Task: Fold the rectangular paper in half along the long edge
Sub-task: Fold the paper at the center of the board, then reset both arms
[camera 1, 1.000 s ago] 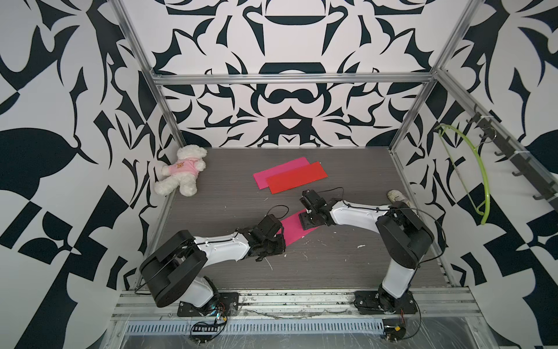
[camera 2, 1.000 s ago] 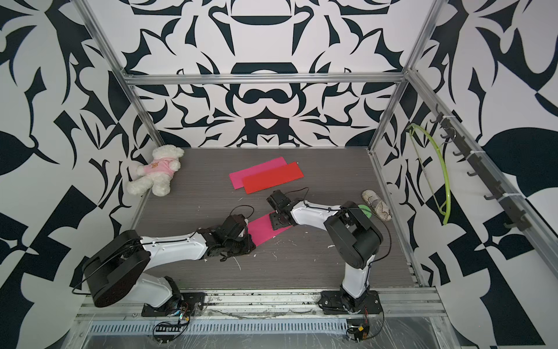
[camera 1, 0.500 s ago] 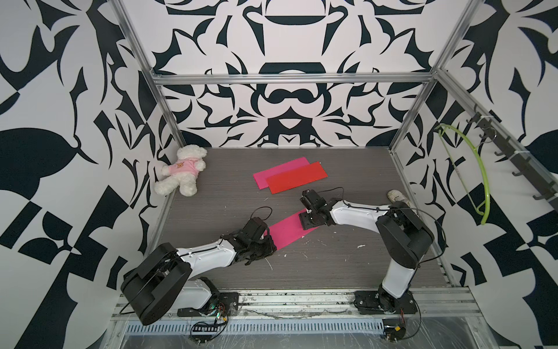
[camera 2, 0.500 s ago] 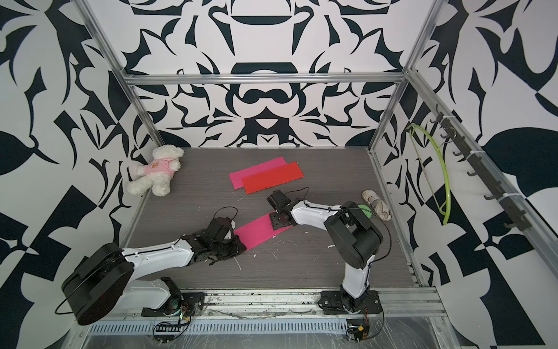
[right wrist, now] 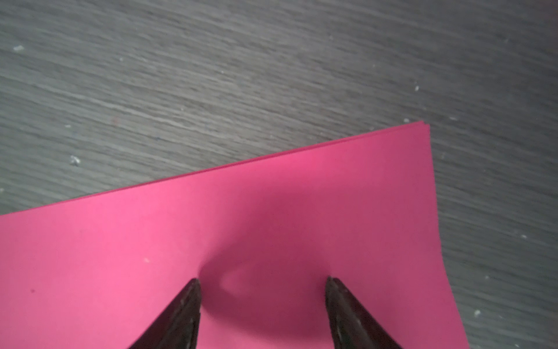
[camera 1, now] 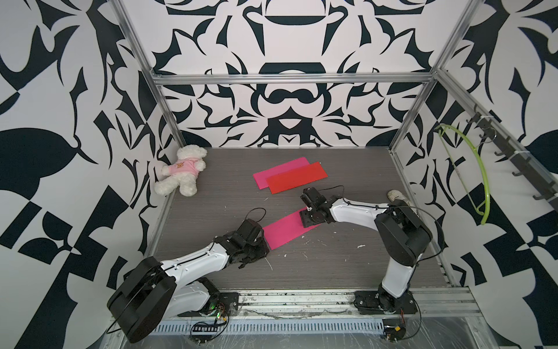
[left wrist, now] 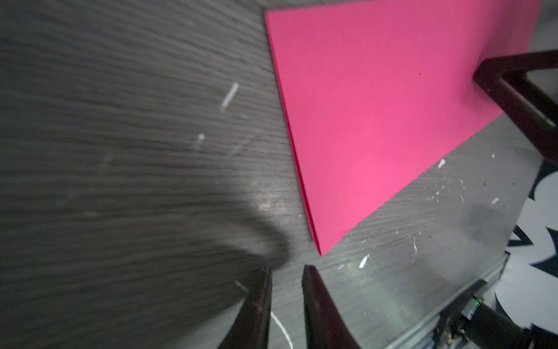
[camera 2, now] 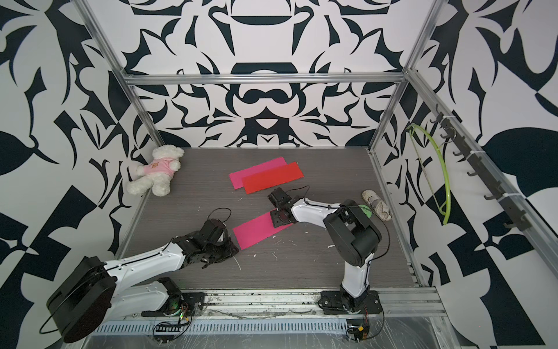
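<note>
The pink rectangular paper (camera 1: 285,229) (camera 2: 259,231) lies flat on the grey table, doubled over, with two layered edges showing in the right wrist view (right wrist: 271,226). My right gripper (camera 1: 305,217) (camera 2: 276,219) (right wrist: 262,281) is open, its two tips resting on the paper's right end. My left gripper (camera 1: 262,246) (camera 2: 234,245) (left wrist: 287,270) sits low just off the paper's near-left corner. Its jaws stand a narrow gap apart with only bare table between them. In the left wrist view the paper (left wrist: 377,105) lies ahead of the tips and a right fingertip (left wrist: 513,90) presses on its far end.
A red sheet (camera 1: 297,181) overlaps another pink sheet (camera 1: 276,172) at the back middle. A white teddy bear (camera 1: 181,170) sits at the back left. A small crumpled object (camera 1: 395,196) lies by the right wall, and a green hanger (camera 1: 480,181) hangs there. White specks dot the table.
My left arm has pulled back toward the front left, off the pink paper, and its jaws have parted a little. More of the paper is uncovered. The right arm has not moved.
</note>
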`<state>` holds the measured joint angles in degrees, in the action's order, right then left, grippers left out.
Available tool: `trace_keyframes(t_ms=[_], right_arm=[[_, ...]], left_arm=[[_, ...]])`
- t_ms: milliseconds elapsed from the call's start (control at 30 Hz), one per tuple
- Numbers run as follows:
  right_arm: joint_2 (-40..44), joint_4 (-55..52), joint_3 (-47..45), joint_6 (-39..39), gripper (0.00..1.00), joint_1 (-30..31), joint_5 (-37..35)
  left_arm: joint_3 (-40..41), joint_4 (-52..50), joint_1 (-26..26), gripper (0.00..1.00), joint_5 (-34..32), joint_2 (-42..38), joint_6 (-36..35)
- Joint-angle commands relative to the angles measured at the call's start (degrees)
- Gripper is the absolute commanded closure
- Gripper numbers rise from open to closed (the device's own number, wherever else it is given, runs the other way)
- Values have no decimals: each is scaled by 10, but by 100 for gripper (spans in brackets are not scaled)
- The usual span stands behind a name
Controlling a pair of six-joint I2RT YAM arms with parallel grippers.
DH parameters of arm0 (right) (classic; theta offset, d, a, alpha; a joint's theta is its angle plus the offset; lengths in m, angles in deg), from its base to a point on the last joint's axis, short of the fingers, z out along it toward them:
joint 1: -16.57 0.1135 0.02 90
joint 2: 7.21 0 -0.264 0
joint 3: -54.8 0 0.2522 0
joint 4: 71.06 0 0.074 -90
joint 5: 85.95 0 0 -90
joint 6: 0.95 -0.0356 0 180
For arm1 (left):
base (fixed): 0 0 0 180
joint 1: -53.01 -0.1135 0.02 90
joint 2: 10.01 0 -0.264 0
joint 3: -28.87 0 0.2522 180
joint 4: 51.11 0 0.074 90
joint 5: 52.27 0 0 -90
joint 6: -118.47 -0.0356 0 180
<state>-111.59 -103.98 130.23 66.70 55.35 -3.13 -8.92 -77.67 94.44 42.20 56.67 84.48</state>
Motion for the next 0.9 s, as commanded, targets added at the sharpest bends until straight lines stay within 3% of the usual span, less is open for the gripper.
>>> trace_keyframes(t_ms=[0,167,333,467,633,867], right_arm=[[2,-22,32,-6,32,-3,-13],[29,-8,48,-11,23,-4,-3],[89,57,6,-14,11,-18,-1],[150,116,-47,-4,4,-53,1],[207,145,-89,24,2,-109,21],[293,220,-180,79,0,-207,35]], left_arm=[[-15,-125,-14,65,-87,-34,-16],[-43,-119,-55,32,-106,-89,-61],[-82,-74,-83,1,-147,-87,-134],[-108,-18,-111,1,-181,-69,-210],[-116,48,-152,1,-178,-48,-287],[-66,125,-220,1,-166,-75,-412]])
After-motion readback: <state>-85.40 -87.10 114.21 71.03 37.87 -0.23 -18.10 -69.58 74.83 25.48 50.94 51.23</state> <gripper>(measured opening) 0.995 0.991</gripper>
